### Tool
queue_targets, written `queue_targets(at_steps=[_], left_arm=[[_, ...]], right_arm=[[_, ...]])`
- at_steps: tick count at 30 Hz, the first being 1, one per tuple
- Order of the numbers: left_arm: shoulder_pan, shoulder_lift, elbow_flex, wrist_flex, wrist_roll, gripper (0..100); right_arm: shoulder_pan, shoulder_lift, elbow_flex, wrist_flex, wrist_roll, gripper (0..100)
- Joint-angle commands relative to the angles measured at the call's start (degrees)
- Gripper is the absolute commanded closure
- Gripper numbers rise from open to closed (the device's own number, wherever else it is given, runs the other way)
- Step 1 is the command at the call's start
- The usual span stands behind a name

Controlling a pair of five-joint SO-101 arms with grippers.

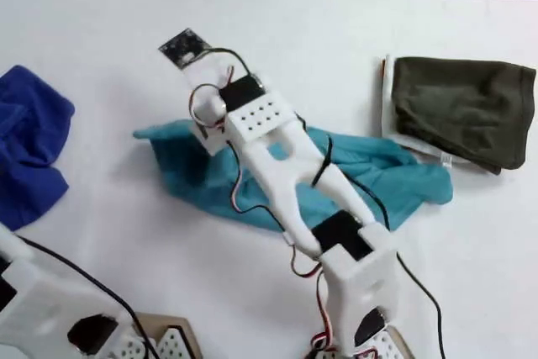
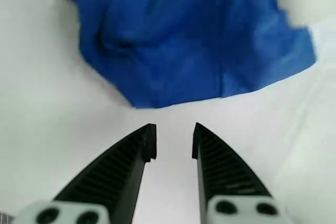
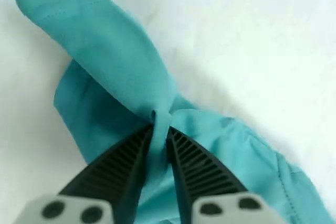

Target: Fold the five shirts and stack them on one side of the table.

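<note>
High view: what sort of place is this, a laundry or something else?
Probably a robotics lab bench, not a laundry: a white table, a white plastic arm with loose wires, and the right gripper pinching a teal shirt.

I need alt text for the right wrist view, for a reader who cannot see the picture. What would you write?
The right gripper pinches a bunched fold of a teal shirt between its black ribbed fingers. The shirt lies crumpled on a white table, with one pointed corner stretching away from the gripper.
</note>
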Motion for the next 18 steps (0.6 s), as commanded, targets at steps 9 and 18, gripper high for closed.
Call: queue_targets(at_steps=[9,18], left_arm=[[7.5,-3.6,-0.4,0.9,5.8,86],[7.1,-3.6,-0.4,1.1,5.5,86]], right_arm=[[0.8,2.2,-2.3,1.3,1.0,97.4],[0.7,7.2,-2.6,-0.4,1.0,84.9]])
